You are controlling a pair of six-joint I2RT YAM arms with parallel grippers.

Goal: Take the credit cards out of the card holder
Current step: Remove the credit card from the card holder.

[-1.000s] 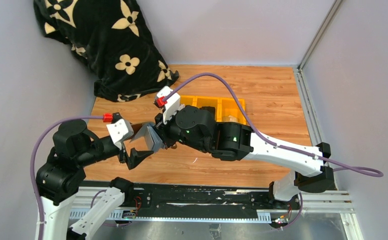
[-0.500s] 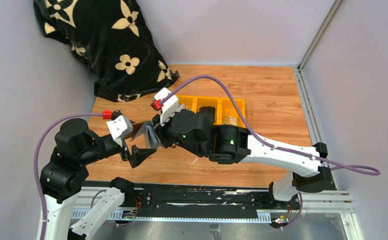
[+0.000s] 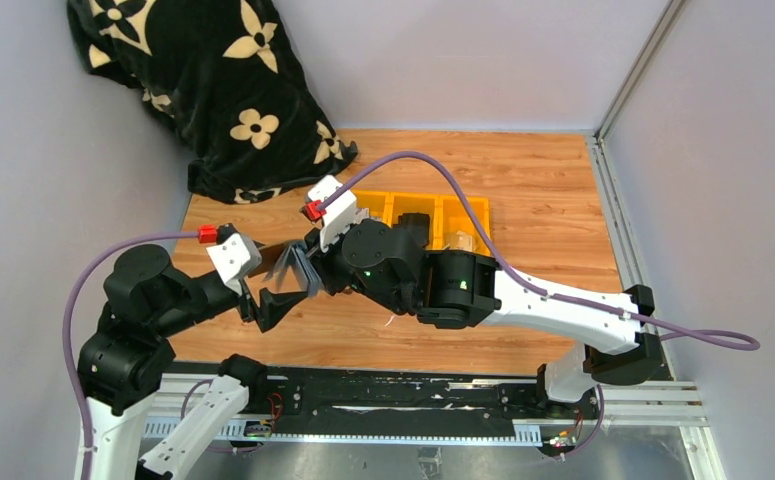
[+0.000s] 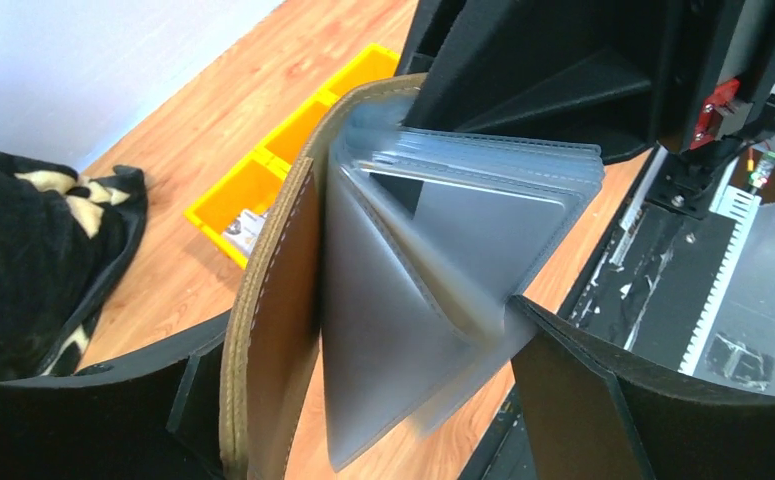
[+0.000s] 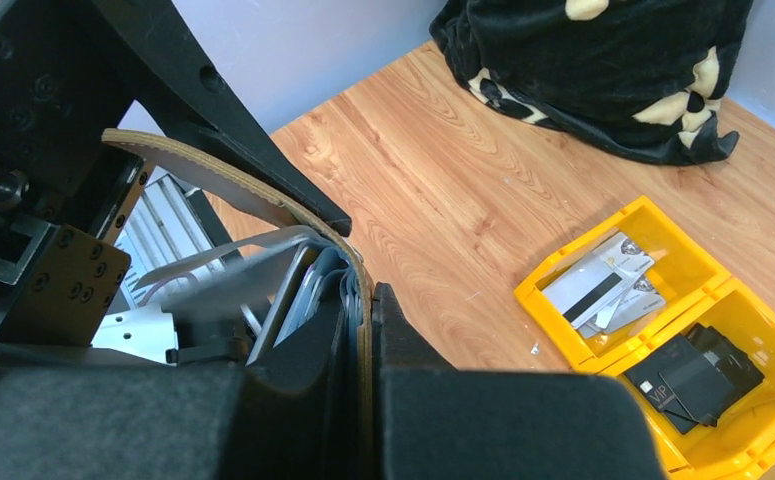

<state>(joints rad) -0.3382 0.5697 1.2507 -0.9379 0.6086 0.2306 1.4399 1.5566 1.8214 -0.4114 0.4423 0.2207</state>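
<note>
Two arms meet above the wooden surface (image 3: 543, 180), and the card holder (image 3: 298, 272) hangs between them, clear of the wood, toward 9 o'clock of the surface as seen from above. The right jaws reach in from 3 o'clock and are pressed together on the holder's brown leather cover; in the right wrist view the black fingers (image 5: 503, 420) leave only a thin slit, with the stitched edge of the cover running up out of it. The holder stands open and its clear plastic sleeves (image 4: 443, 230) fan out toward 3 o'clock in the left wrist view. The left jaws come from 8 o'clock and are spread wide, one finger (image 4: 83, 420) just outside the brown cover, the other (image 4: 603, 400) at the far side, where the tip of a sleeve meets it. I cannot tell whether any card sits inside the sleeves. Yellow bins (image 3: 463, 212) stand on the surface at 3 o'clock of the holder, partly behind the right arm. One compartment holds pale cards (image 5: 598, 285), one of them with a dark stripe; the next holds black cards (image 5: 698, 375). A black blanket with cream flowers (image 3: 213, 80) is heaped at 11 o'clock, against the wall.
</note>
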